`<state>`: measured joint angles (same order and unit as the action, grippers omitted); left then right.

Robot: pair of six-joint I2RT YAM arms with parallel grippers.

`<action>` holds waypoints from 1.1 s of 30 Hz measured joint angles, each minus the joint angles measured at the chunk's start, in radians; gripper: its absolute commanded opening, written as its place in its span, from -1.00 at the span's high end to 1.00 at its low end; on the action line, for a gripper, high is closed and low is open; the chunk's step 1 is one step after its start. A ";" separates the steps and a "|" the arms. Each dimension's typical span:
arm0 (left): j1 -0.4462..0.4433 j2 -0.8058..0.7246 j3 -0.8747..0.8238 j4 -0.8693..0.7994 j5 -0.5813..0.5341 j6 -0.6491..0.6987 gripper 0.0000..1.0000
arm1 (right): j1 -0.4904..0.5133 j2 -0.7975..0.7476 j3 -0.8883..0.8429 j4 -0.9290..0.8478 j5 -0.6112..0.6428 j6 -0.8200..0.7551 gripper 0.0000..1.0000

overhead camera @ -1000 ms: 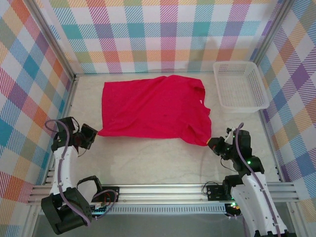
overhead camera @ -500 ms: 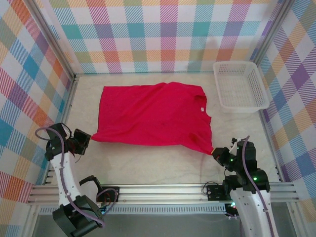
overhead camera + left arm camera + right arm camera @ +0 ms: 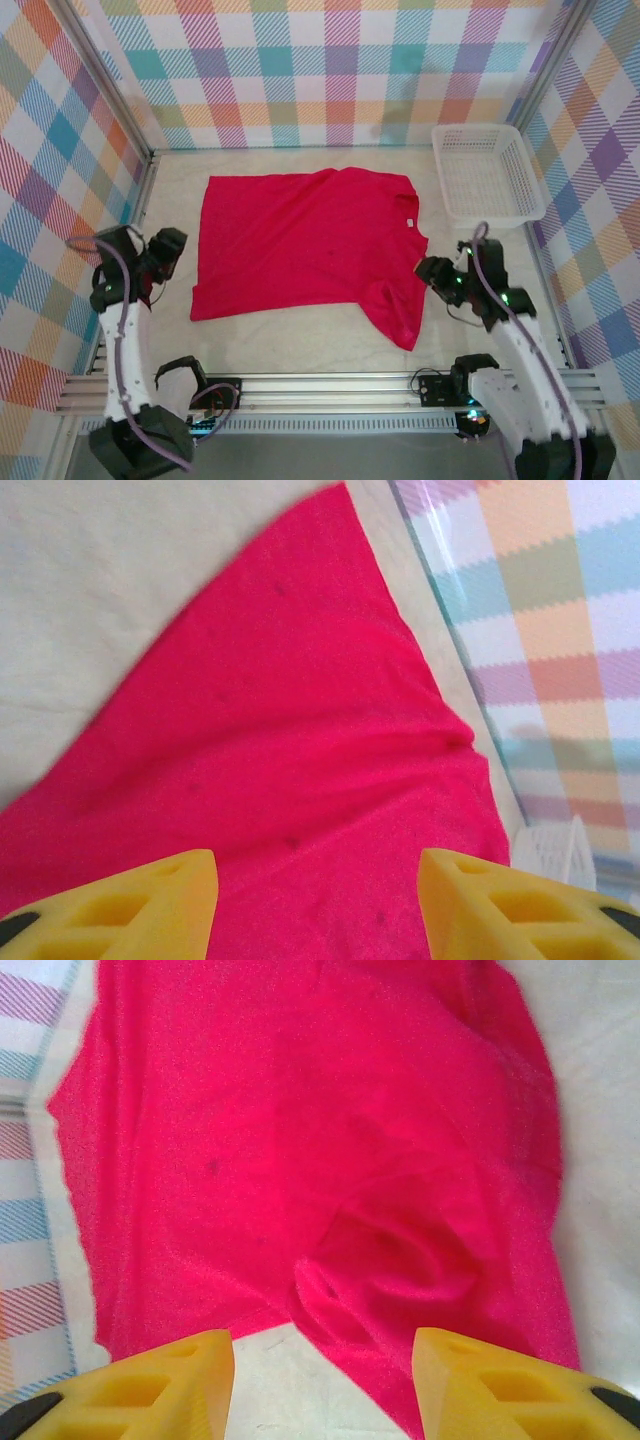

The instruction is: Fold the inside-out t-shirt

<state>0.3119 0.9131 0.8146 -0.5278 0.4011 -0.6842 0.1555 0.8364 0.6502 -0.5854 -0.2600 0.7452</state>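
The red t-shirt (image 3: 305,240) lies spread flat on the table, collar and a small white tag (image 3: 407,220) toward the right, one sleeve (image 3: 400,315) trailing toward the near edge. My left gripper (image 3: 168,250) hovers just off the shirt's left edge, its yellow fingers (image 3: 130,900) wide apart over red cloth (image 3: 290,740), holding nothing. My right gripper (image 3: 432,272) sits at the shirt's right edge by the sleeve, open as well; between its fingers (image 3: 150,1380) I see the rumpled sleeve (image 3: 400,1250) and bare table.
A white mesh basket (image 3: 487,172) stands at the back right corner. Plaid walls (image 3: 320,70) enclose the table on three sides. A metal rail (image 3: 320,385) runs along the near edge between the arm bases.
Both grippers have let go of the shirt's near corners and lifted back toward its sides. The shirt has dropped flat; its near edge and right sleeve now rest on the table.
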 measured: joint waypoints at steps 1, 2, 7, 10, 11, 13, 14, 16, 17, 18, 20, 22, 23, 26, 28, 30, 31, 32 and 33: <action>-0.072 0.053 0.019 0.024 -0.021 -0.005 -0.12 | 0.029 0.076 0.018 0.037 0.007 -0.003 -0.01; -0.134 0.106 0.037 0.045 -0.032 -0.005 -0.11 | 0.055 0.134 0.032 0.064 0.011 -0.005 -0.02; -0.336 0.462 0.204 0.130 -0.068 -0.008 -0.04 | 0.128 0.475 0.185 0.156 0.013 -0.010 0.06; -0.349 0.658 0.306 0.167 -0.074 -0.008 -0.03 | 0.129 0.673 0.329 0.199 0.010 -0.005 0.10; -0.349 0.719 0.339 0.170 -0.076 -0.008 -0.03 | 0.129 0.728 0.370 0.215 0.006 -0.003 0.12; -0.346 0.813 0.389 0.169 -0.080 -0.005 -0.03 | 0.129 0.815 0.426 0.246 0.001 0.005 0.15; -0.344 0.845 0.401 0.170 -0.080 -0.003 -0.03 | 0.129 0.850 0.440 0.259 -0.001 0.009 0.19; -0.333 0.894 0.398 0.177 -0.079 -0.007 -0.03 | 0.132 0.906 0.440 0.273 -0.002 0.020 0.21; -0.324 0.901 0.381 0.186 -0.077 -0.011 -0.03 | 0.133 0.920 0.428 0.276 -0.002 0.026 0.21; -0.309 0.902 0.348 0.201 -0.077 -0.019 -0.03 | 0.135 0.928 0.402 0.281 0.000 0.032 0.21; -0.278 0.892 0.271 0.227 -0.077 -0.035 -0.03 | 0.145 0.922 0.332 0.286 0.008 0.044 0.22; -0.242 0.863 0.178 0.256 -0.060 -0.050 -0.03 | 0.163 0.873 0.246 0.321 0.010 0.063 0.22; -0.229 0.828 0.148 0.269 -0.061 -0.054 -0.03 | 0.177 0.834 0.216 0.324 0.022 0.074 0.22; -0.206 0.694 0.036 0.240 -0.092 -0.055 -0.06 | 0.249 0.710 0.082 0.301 0.042 0.116 0.22; -0.198 0.601 -0.013 0.171 -0.124 -0.047 -0.08 | 0.294 0.637 0.040 0.254 0.053 0.137 0.20; -0.198 0.517 -0.019 0.107 -0.157 -0.032 -0.12 | 0.317 0.579 0.037 0.185 0.072 0.138 0.11; -0.198 0.470 -0.013 0.088 -0.177 -0.027 -0.13 | 0.318 0.552 0.052 0.143 0.095 0.134 0.04; -0.198 0.436 -0.003 0.077 -0.187 -0.026 -0.12 | 0.316 0.536 0.075 0.115 0.122 0.127 0.00; -0.203 0.402 0.013 0.078 -0.200 -0.027 -0.13 | 0.311 0.529 0.119 0.086 0.153 0.109 0.00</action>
<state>0.1093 1.3148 0.8272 -0.4496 0.2008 -0.7109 0.4667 1.3659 0.7692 -0.4995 -0.1074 0.8547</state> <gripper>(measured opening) 0.561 0.487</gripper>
